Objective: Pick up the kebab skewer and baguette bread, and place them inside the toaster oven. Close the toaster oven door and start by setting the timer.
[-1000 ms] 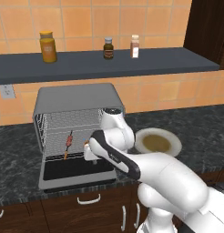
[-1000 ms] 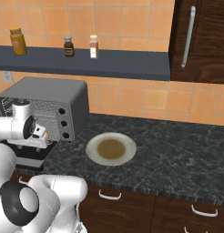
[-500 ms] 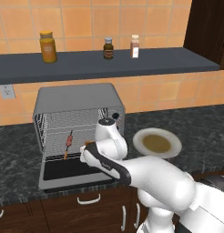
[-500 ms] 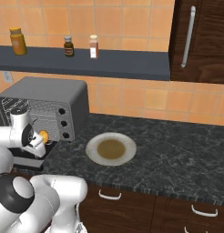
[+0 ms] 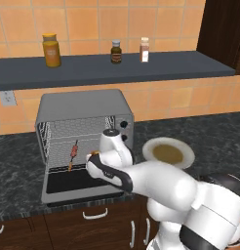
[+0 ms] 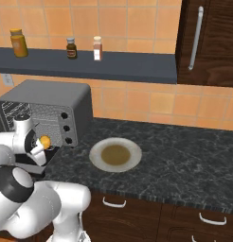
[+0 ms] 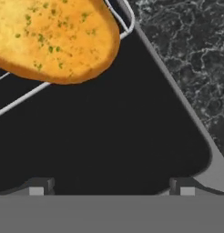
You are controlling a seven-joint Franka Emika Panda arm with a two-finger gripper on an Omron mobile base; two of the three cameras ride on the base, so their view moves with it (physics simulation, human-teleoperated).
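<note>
Hanging over the lowered toaster oven door (image 5: 75, 181), the gripper (image 7: 111, 184) has its two dark tips spread wide w/ nothing between them; it holds nothing. In the hand view, the baguette bread (image 7: 50, 38) sits above the tips, golden w/ green flecks, lying on a wire rack bar whose rounded corner shows at its right end. Below the bread is the door's dark glass, w/ the grey frame edge running diagonally to the right & black speckled counter (image 7: 196, 68) beyond it.

Left base view: toaster oven (image 5: 83, 127) stands at the back-left part of the counter against the orange tile wall, door dropped flat toward the counter's front edge. Kebab skewer (image 5: 73, 155) is inside the oven, left half of the cavity, tilted nearly upright against the racks. A bit of the bread shows as an orange spot just beside the robot's hand, at the oven mouth, right half; in the right base view it shows the same way (image 6: 44, 141). Three black knobs run in a column on the oven's right side.

White plate (image 6: 97, 158) w/ brownish centre lies on the counter right of the oven, apart from it. Shelf (image 5: 117, 71) above carries three jars/bottles (image 5: 51, 50).
</note>
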